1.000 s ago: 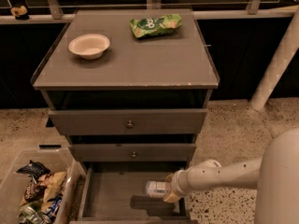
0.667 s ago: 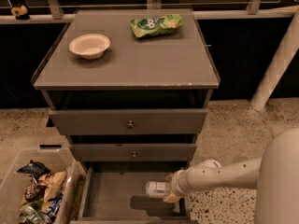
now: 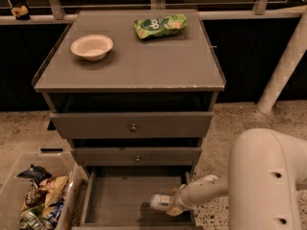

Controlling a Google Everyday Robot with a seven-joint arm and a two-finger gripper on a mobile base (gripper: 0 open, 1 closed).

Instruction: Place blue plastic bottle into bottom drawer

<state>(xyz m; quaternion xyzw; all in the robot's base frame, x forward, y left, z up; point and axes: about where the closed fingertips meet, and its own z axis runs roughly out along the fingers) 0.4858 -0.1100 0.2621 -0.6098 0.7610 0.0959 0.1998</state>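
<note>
A grey cabinet point(image 3: 129, 75) stands in the middle, and it has three drawers in its front. The bottom drawer point(image 3: 117, 200) is pulled out, so its flat grey floor shows. The two drawers above it, the top drawer point(image 3: 96, 124) and the middle drawer point(image 3: 105, 155), are pushed in further. Each one has a small round knob.

The robot's white arm point(image 3: 206, 188) reaches in from the right of the cabinet, low down by the bottom drawer. At its tip the claw point(image 3: 173, 206) is over the right part of the open drawer. The claw is closed around the bottle point(image 3: 160, 201) and grips it at one end. The bottle lies on its side, pointing left toward the middle of the drawer. It is inside the drawer's walls and near its front. A dark shadow lies on the drawer floor under it. I cannot tell if the bottle touches the floor.

On top of the cabinet, a white bowl point(image 3: 91, 46) sits near the left edge. A green bag point(image 3: 159, 26) lies near the back edge, well apart from the bowl.

Just left of the cabinet, on the ground, is a clear box point(image 3: 73, 190) with snack packs in it.
</note>
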